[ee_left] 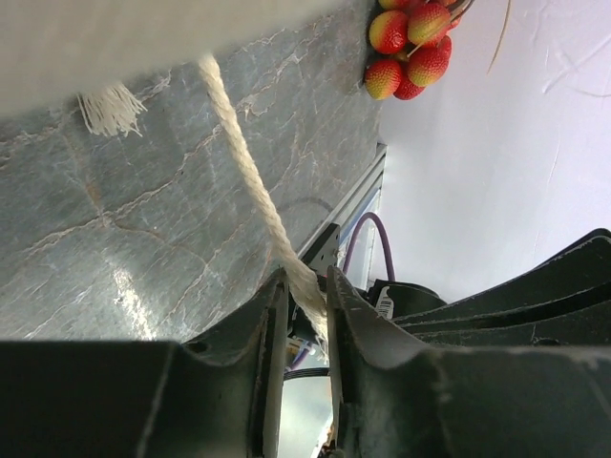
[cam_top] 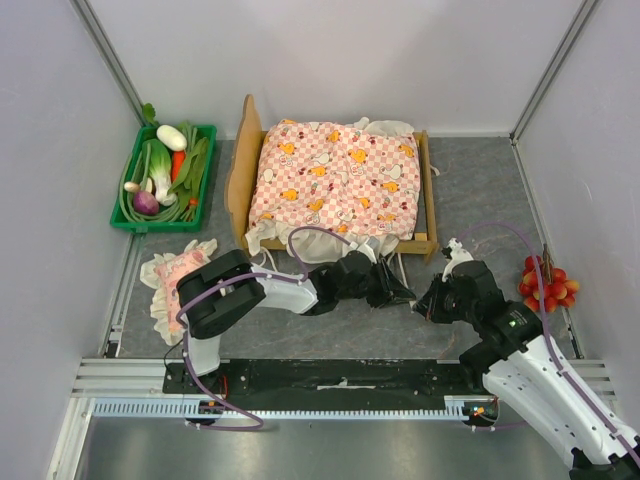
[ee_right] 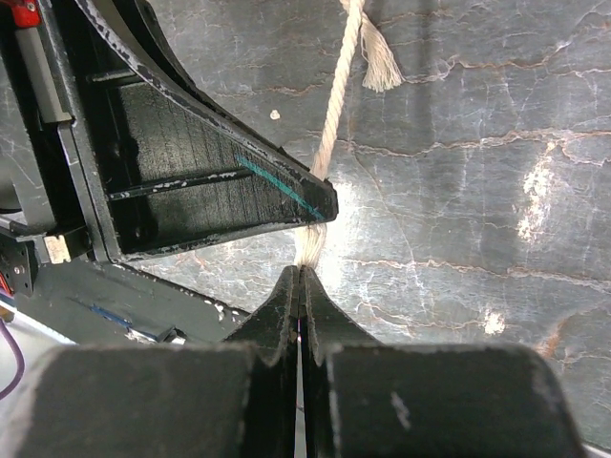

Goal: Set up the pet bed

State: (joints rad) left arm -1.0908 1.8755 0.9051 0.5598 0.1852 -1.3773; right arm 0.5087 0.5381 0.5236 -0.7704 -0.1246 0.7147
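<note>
While the right gripper (ee_right: 302, 275) pinches the tie cord (ee_right: 336, 105) and the left gripper (ee_left: 305, 286) straddles it, grip unclear, off the 5 o'clock corner of the pet bed (cam_top: 243, 165) at the centre of the table (cam_top: 480, 180), a hard pull risks slipping the cord or skewing the bed.

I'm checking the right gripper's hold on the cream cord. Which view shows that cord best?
Right wrist: the cream cord runs sharp and close into the shut right gripper. The left wrist view shows it passing between the fingers of the left gripper. The top view barely shows it.
</note>
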